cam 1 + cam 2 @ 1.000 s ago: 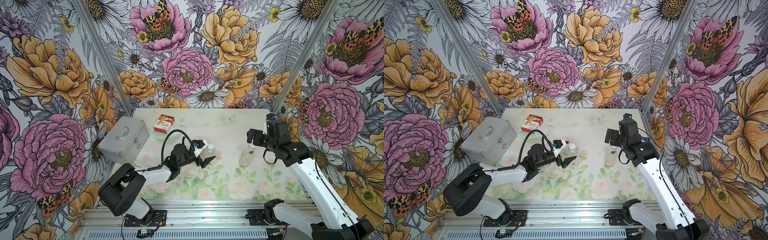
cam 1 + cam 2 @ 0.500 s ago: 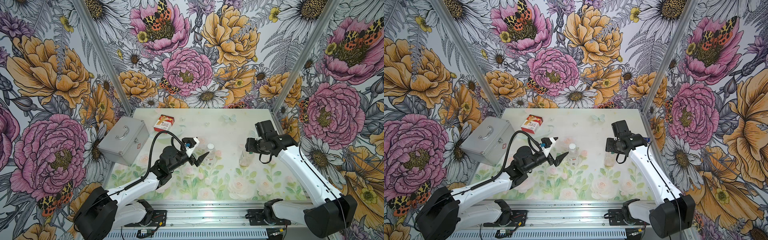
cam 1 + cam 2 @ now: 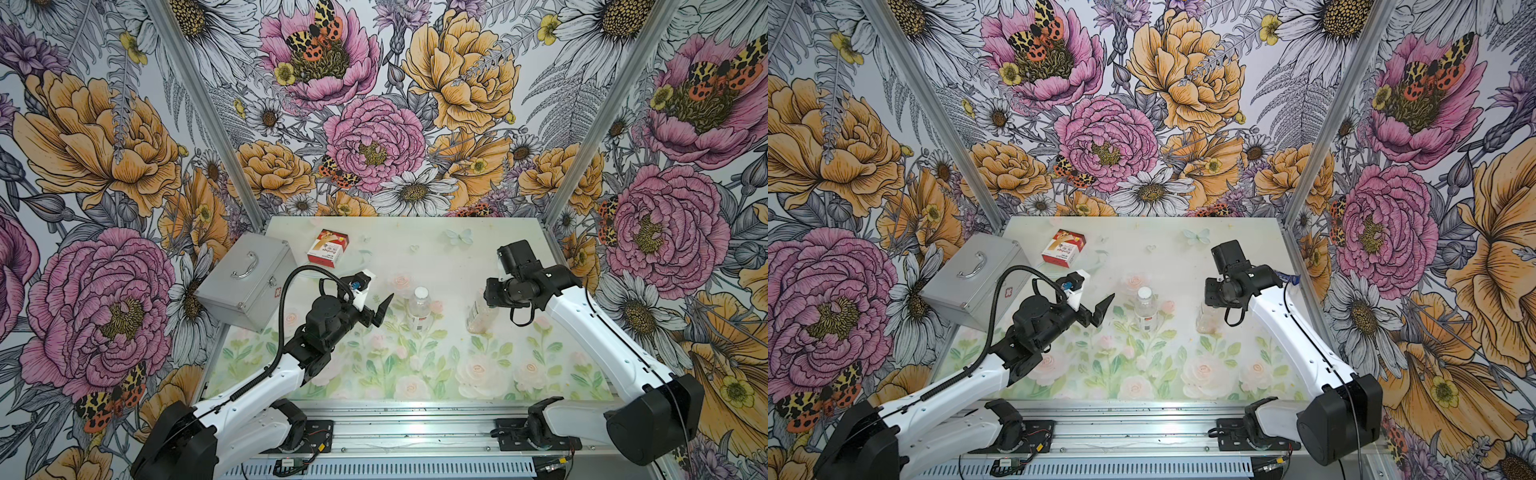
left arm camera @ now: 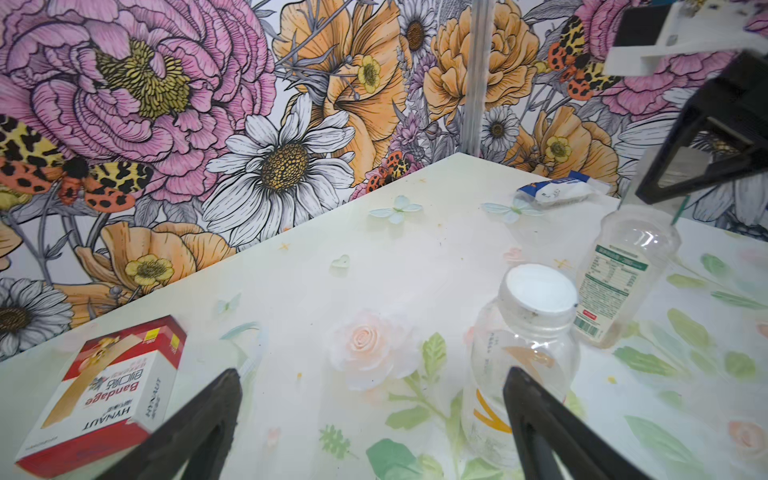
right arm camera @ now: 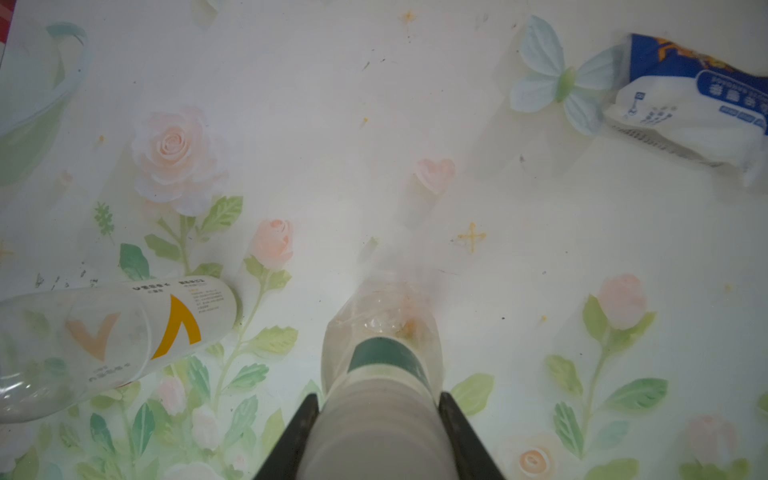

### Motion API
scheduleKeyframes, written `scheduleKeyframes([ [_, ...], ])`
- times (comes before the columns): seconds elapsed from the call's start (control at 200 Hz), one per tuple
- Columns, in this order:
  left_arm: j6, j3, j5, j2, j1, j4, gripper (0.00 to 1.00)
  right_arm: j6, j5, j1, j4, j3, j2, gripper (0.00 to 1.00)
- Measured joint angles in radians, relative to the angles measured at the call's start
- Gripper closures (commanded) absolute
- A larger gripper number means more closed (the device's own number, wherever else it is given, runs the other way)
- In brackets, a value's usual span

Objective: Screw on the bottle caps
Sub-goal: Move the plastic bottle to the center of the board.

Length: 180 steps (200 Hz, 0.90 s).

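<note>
I see left gripper point(image 4: 372, 376) spread wide beside capped bottle point(image 4: 523, 353); right gripper point(image 5: 379, 399) pinching top of green-label bottle point(image 4: 623, 270).

A pale tabletop point(image 3: 415, 257) printed with faint roses, leaves and butterflies is enclosed by walls point(image 3: 374, 137) papered in large pink, orange and white flowers. A silver metal case point(image 3: 245, 286) with a curved handle on its lid sits askew at the left edge in both top views. Near it, toward the back, lies a red-and-white cardboard bandage box point(image 3: 328, 249). A blue-and-white soft plastic packet point(image 4: 557, 191) lies by the far right corner.
</note>
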Motion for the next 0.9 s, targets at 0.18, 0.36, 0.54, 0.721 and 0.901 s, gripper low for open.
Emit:
scheduleKeyframes([
  [0.18, -0.065, -0.006, -0.164, -0.015, 0.078, -0.084, 0.01, 0.026, 0.008, 0.135, 0.003, 0.074, 0.08, 0.65],
  [0.36, -0.189, 0.013, -0.235, 0.057, 0.209, -0.156, 0.01, 0.041, 0.023, 0.178, 0.011, 0.101, 0.129, 0.55],
  [0.54, -0.245, 0.021, -0.259, 0.105, 0.264, -0.187, 0.01, 0.038, 0.016, 0.19, 0.012, 0.108, 0.138, 0.38],
  [0.721, -0.256, 0.045, -0.328, 0.105, 0.27, -0.193, 0.01, 0.031, 0.003, 0.19, 0.013, 0.121, 0.109, 0.18],
  [0.901, -0.254, 0.064, -0.342, 0.135, 0.319, -0.203, 0.01, 0.011, 0.043, 0.19, 0.026, 0.123, -0.018, 0.0],
])
